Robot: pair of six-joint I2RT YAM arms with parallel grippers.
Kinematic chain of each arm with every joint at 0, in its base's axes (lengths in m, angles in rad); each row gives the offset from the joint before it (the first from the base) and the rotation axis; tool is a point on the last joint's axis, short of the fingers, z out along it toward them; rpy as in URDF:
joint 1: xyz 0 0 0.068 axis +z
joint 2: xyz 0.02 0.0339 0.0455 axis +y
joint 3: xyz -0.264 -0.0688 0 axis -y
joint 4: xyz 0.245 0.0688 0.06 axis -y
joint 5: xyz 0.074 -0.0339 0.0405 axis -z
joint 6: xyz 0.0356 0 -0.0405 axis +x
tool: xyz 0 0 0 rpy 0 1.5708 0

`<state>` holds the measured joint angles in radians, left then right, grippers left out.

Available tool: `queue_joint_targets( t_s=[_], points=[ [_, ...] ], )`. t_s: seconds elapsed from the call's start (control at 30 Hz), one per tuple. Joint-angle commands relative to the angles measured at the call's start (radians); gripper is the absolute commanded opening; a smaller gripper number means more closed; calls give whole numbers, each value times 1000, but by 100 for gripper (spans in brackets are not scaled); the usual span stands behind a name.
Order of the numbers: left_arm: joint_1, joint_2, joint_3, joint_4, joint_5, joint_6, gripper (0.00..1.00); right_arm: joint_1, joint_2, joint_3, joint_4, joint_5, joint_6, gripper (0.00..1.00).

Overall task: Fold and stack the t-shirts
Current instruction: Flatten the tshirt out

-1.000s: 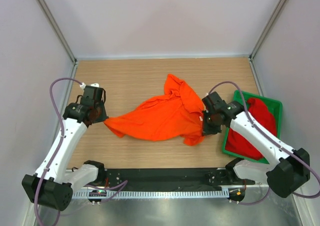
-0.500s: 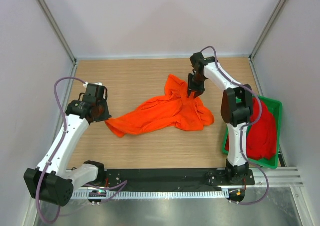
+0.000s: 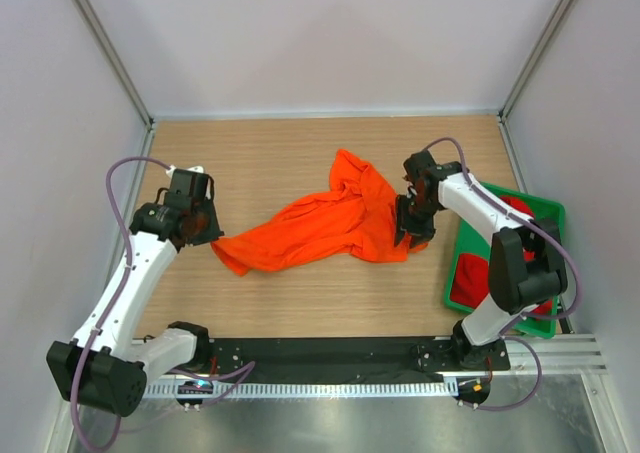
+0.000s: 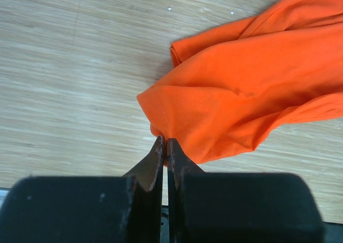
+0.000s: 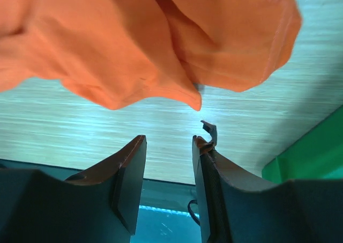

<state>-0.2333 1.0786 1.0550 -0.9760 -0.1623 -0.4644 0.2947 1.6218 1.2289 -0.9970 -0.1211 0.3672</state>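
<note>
Orange tee (image 3: 330, 228) is seen crumpled and stretched across mid table (image 3: 260, 163), plain, w/ folds bunched toward R side. Its L corner is pinched by L gripper (image 4: 165, 146), jaws fully closed. R gripper (image 5: 170, 141) is held part-open at the tee's R edge, nothing gripped. Red tee (image 3: 470, 278) is heaped in green tray (image 3: 545, 209), far R.
</note>
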Motion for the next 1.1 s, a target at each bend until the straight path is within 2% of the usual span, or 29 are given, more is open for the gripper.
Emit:
queue_joint_targets(
  t_s=[0.0,0.23,0.43,0.63,0.93,1.07],
  points=[
    [0,4,5,37,24,1,0,3,-5,-116,135,-35,22,47],
    [-1,35,36,36,33,12,0,0,56,-175,230,-17,19,46],
    [0,40,40,36,20,20,0,-8,115,-174,244,-8,22,42],
    [-1,43,48,37,-8,41,0,-32,64,-215,248,8,30,42],
    [0,67,57,42,-6,69,0,-42,88,-215,265,9,33,41],
    [-1,72,60,39,-11,78,0,-45,82,-201,233,67,-16,41]
  ],
)
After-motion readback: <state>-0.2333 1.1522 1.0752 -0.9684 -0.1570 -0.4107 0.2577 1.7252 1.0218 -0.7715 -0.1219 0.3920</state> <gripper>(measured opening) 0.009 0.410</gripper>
